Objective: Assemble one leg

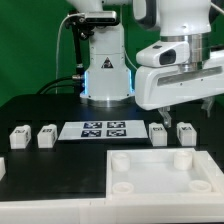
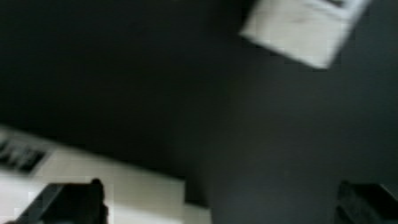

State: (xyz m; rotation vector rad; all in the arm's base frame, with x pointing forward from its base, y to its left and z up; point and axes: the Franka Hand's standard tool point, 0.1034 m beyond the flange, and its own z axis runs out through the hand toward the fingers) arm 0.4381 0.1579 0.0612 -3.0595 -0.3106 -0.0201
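1. The gripper hung with its jaws spread wide, its fingers holding nothing.
2. Just below it, the leg sat on the black table, a tag facing up; long axis unclear.
3. A second leg stood beside it, near the tabletop.

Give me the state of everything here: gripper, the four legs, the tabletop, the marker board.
Gripper: open, empty, raised off the table.
Legs: all four loose on the table, none fitted.
Tabletop: lying flat, its sockets empty.
Marker board: flat on the table.
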